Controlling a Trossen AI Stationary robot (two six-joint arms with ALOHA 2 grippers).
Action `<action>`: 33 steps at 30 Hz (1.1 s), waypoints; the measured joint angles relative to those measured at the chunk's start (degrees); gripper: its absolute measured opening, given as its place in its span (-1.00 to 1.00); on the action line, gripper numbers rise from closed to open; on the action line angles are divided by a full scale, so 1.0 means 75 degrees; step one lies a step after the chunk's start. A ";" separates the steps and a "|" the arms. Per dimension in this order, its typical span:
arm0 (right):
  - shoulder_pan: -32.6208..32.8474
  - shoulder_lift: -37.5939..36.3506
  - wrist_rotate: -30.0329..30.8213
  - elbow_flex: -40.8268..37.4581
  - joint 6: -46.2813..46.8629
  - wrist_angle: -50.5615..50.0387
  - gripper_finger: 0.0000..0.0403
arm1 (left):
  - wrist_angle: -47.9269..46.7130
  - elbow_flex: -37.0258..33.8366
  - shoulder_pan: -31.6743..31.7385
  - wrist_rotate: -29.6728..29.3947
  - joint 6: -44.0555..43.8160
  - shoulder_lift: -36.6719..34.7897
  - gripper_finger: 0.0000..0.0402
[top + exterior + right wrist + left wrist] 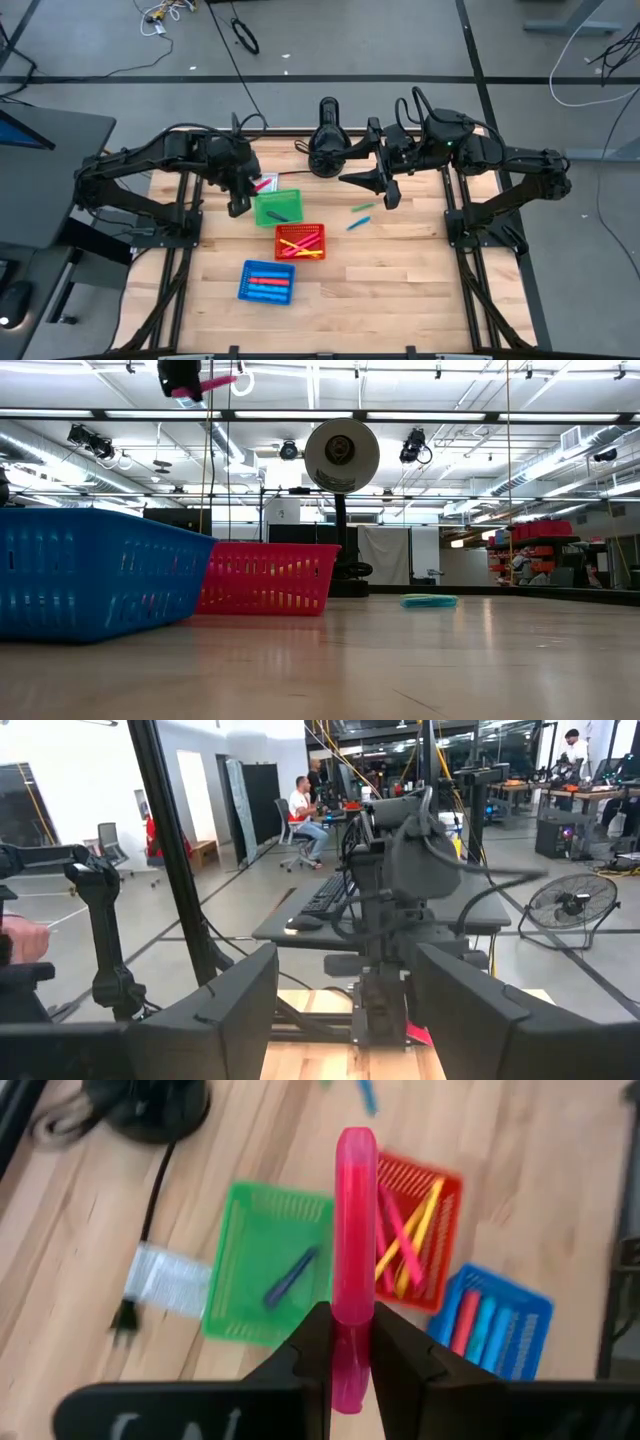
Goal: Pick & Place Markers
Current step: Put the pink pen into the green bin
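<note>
Your left gripper pinches a pink marker above the green basket (right gripper part open, empty), so release off-centre and it could miss the red basket.

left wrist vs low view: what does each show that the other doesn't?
Left wrist only: the green basket holding one dark blue marker, and markers inside the red basket and blue basket.
Both: a teal marker lying on the table, the left gripper shut on the pink marker, plus the red and blue baskets.
</note>
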 joint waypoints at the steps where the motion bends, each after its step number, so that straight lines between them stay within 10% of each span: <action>1: 0.0000 0.0000 0.0000 0.0000 -0.0002 0.0000 0.16 | -0.0136 0.0000 0.0023 -0.0046 -0.0001 0.0032 -0.76; 33: 0.0000 0.0009 0.0002 -0.0006 -0.0081 -0.0046 0.16 | 0.1435 -0.1904 0.0273 -0.0804 0.1624 0.2377 -0.76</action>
